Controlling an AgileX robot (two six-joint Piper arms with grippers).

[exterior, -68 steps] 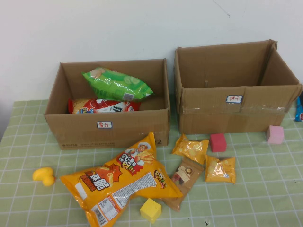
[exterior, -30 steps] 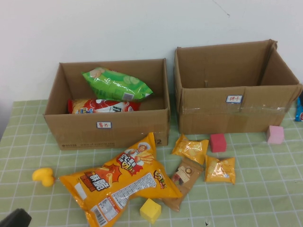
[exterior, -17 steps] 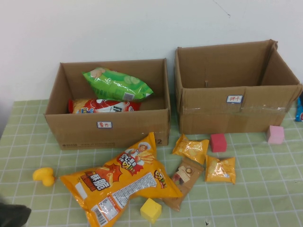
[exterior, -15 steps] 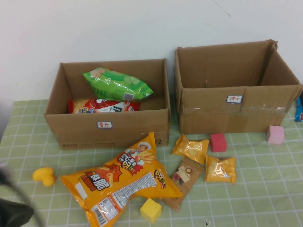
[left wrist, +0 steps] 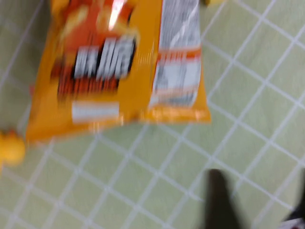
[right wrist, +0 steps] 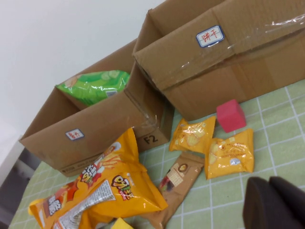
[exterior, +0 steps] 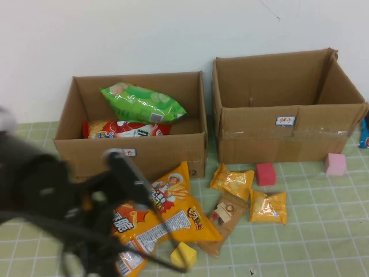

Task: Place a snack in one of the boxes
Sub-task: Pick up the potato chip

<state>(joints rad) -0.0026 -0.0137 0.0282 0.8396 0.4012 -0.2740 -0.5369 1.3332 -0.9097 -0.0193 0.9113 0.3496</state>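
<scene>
chips [exterior: 173, 213], the big orange bag, lie on the green mat in front of the left box [exterior: 138, 158], partly hidden by the blurred left arm [exterior: 52, 196] in the high view; the right box [exterior: 288, 135] stands beside it. left wrist view: left gripper [left wrist: 224, 200] hangs above the chips' [left wrist: 119, 62] end, a dark finger showing, gap unreadable. right wrist view: right gripper [right wrist: 274, 202] sits well away from the small packets [right wrist: 231, 152], its opening hidden.

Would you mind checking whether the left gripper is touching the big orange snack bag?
Apart: the left wrist view shows green tablecloth between the left gripper and the orange bag.
</scene>
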